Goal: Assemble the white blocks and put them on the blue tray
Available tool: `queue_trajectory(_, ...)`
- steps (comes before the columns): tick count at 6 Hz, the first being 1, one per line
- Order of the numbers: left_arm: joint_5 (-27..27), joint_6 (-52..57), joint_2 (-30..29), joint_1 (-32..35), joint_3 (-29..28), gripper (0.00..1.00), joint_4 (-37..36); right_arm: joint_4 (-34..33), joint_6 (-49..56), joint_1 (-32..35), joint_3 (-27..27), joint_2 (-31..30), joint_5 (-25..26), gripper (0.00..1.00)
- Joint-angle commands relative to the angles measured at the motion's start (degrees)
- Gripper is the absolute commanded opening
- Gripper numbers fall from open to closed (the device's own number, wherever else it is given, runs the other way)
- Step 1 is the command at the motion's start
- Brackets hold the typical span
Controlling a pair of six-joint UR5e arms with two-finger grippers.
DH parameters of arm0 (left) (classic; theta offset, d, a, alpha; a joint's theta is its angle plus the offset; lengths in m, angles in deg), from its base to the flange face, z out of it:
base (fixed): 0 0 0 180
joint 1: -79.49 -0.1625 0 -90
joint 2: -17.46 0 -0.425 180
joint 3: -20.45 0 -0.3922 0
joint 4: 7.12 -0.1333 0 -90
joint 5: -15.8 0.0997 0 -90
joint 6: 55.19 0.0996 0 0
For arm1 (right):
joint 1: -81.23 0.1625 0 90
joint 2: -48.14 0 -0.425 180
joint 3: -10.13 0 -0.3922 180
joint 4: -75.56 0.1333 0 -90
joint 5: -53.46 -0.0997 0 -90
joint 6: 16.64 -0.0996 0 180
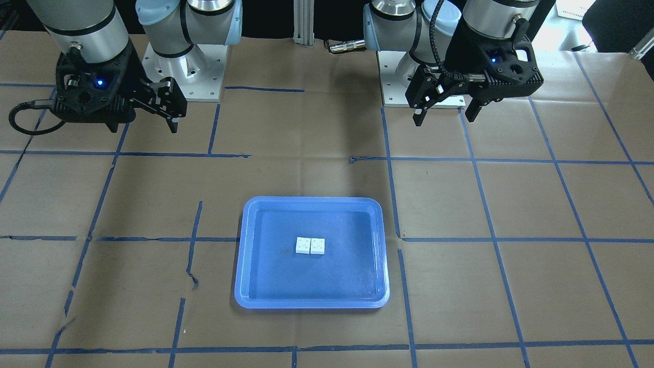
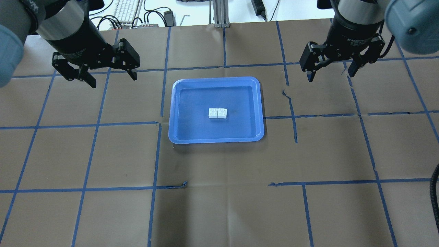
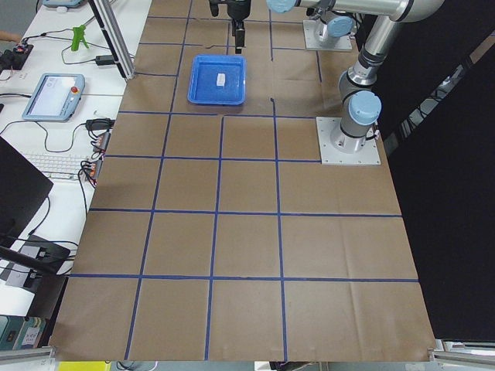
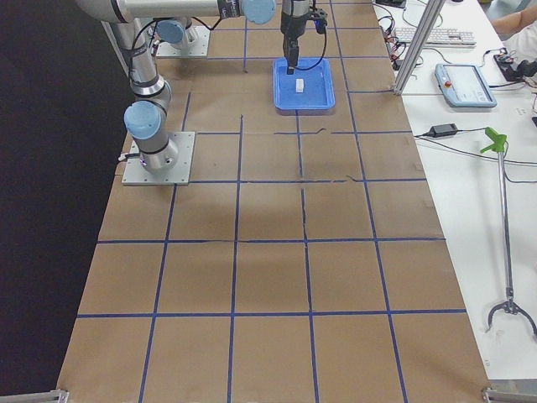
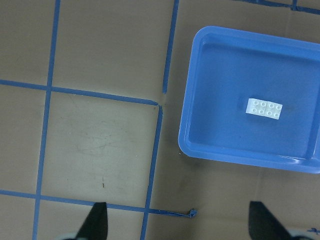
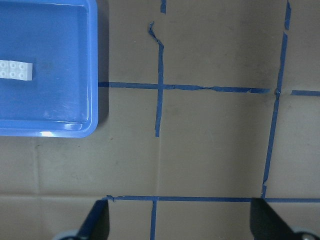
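Two white blocks (image 2: pixel 217 113) in blue tray (image 2: pixel 216 138); "2F Adaptive" on right pincer (image 2: pixel 330 77)

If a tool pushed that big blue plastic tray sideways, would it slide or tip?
The large rectangular blue plastic tray is shallow and lies flat on the brown paper table cover, so it would probably slide, not tip. The two small white studded bricks lie unheld at its middle and might skid.

Tray (image 2: pixel 216 79): on the surface (image 2: pixel 219 206), roughly midway between the two hands.
Blocks (image 2: pixel 217 113): in the tray, near its middle, side by side and touching.
Left hand (image 2: pixel 113 80): above the surface, left of the tray, well apart.
Right hand (image 2: pixel 330 76): above the surface, right of the tray, well apart.
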State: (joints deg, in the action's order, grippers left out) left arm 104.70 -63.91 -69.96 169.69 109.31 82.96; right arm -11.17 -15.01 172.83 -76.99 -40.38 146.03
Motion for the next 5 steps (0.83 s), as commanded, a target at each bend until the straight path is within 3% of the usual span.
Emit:
queue_trajectory(1,-0.05,0.2,-0.47,-0.02,-0.35,0.99,0.0,-0.46,0.47,1.31,-0.24,0.62,-0.03,1.0)
queue_trajectory(5,0.3,0.9,-2.57,-0.46,-2.99,0.99,0.61,-0.64,0.66,1.04,-0.24,0.63,0.33,1.0)
